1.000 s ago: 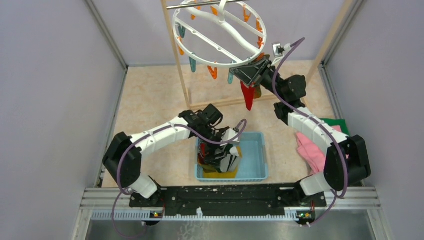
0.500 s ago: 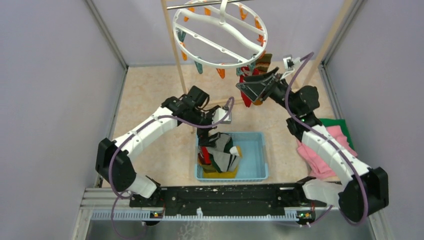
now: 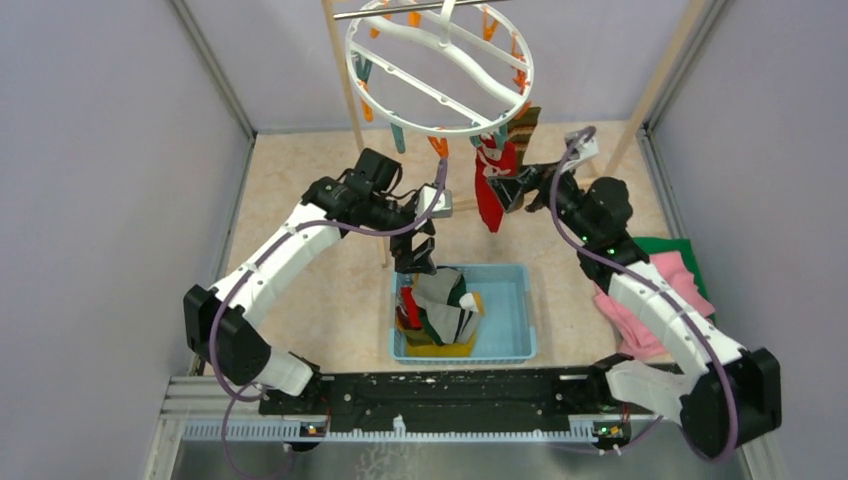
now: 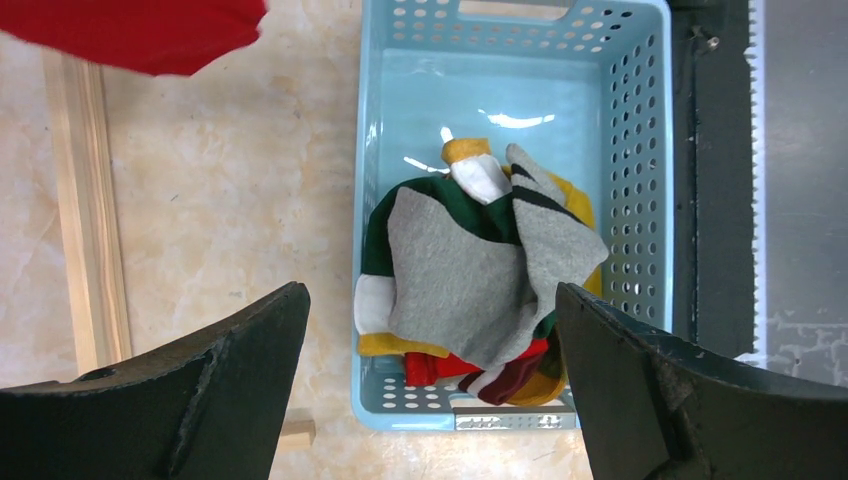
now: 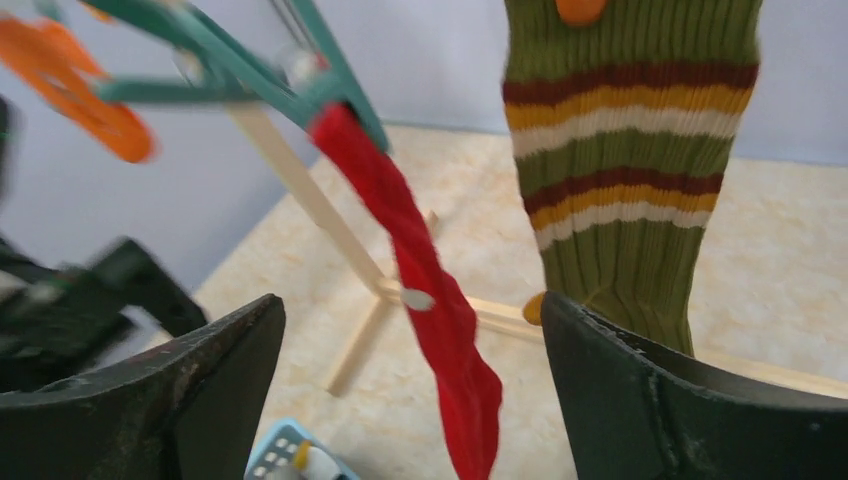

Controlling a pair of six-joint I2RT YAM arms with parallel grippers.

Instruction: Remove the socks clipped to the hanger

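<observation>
The red sock hangs limp from a teal clip on the hanger; likely soft and light, best pinched just below that clip. Right gripper gapes, empty.

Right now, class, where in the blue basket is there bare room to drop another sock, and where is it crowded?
Bare: the right half of the basket, between the sock pile and its right wall; also the tabletop strip between basket and pink cloth. Crowded: the basket's left half, heaped with socks.
</observation>
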